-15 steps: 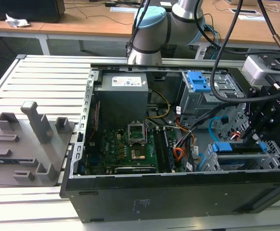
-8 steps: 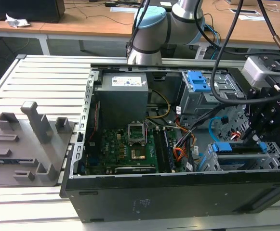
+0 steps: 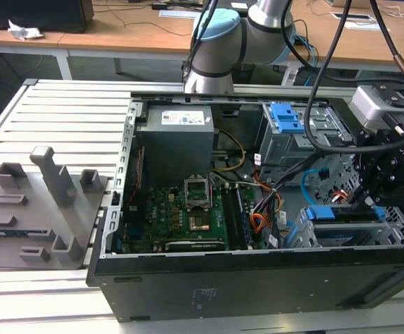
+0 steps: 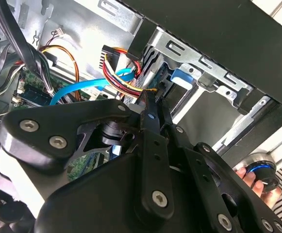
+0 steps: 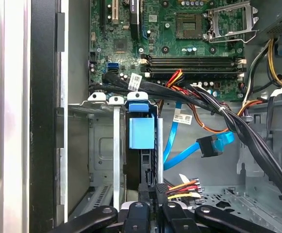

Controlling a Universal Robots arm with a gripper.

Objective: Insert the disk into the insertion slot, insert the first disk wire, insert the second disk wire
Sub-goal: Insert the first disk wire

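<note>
Framed in bright blue, the disk (image 5: 141, 132) sits in the insertion slot (image 5: 102, 145) (grey, perforated), the gripper (image 4: 156, 104) pinched narrow on the first disk wire (image 4: 124, 77); the first wrist view shows the second disk wire (image 5: 209, 145) with its plug loose, the second wrist view a hand (image 4: 257, 182).

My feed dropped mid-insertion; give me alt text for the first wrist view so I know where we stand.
The gripper is closed on the plug of the first disk wire, at the near end of the disk, whose blue carrier sits in the insertion slot. The second disk wire hangs loose beside it, its dark plug unconnected, with the motherboard beyond.
</note>
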